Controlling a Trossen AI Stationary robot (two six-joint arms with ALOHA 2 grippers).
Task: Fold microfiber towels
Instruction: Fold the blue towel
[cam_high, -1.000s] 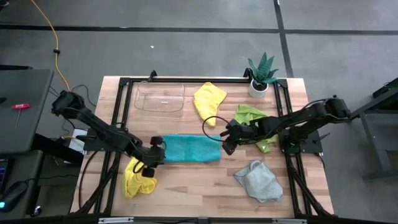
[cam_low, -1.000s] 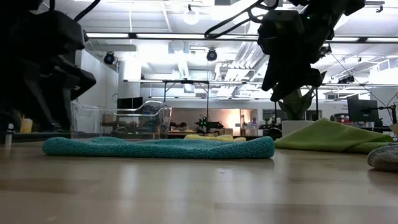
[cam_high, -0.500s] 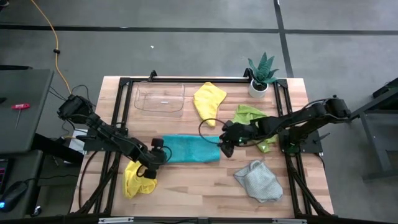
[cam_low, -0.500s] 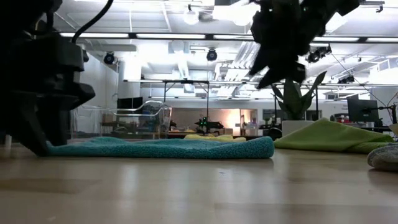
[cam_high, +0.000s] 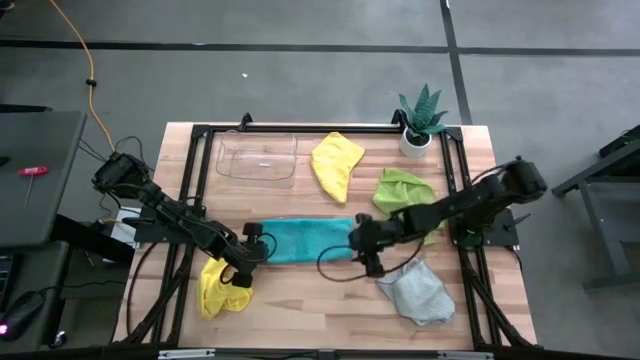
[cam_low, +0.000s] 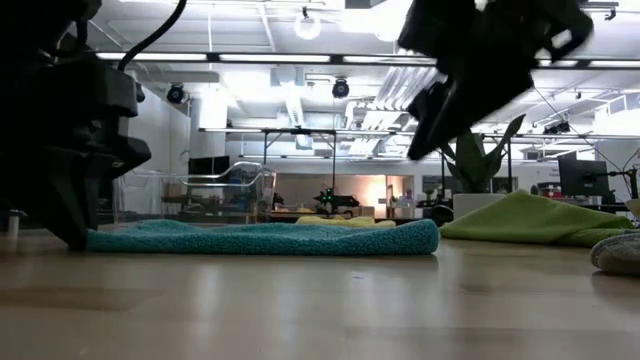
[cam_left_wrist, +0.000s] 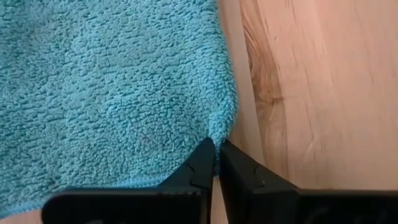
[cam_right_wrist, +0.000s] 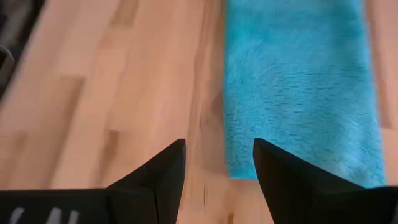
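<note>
A teal towel, folded into a strip, lies flat across the middle of the table, also visible in the low view. My left gripper is down at its left end, shut on the towel's corner. My right gripper hovers open above the table just off the towel's right near corner, touching nothing; the low view shows it raised. A yellow towel, a lime green one, a grey one and a second yellow one lie crumpled around it. My left gripper pinches the teal towel's near corner at its left end between its two fingertips. The fingers come down from above, slanting in from the table's left. One layer or several, I cannot tell. The towel lies flat on the table.
A clear plastic tray stands at the far left of the table and a potted plant at the far right corner. Bare wood lies along the near edge between the yellow and grey towels.
My left gripper has come down onto the teal towel's left end. My right gripper has gone from the far side of the towel's right end toward the table's near edge, staying raised and open. The towel's left end has drawn in slightly.
</note>
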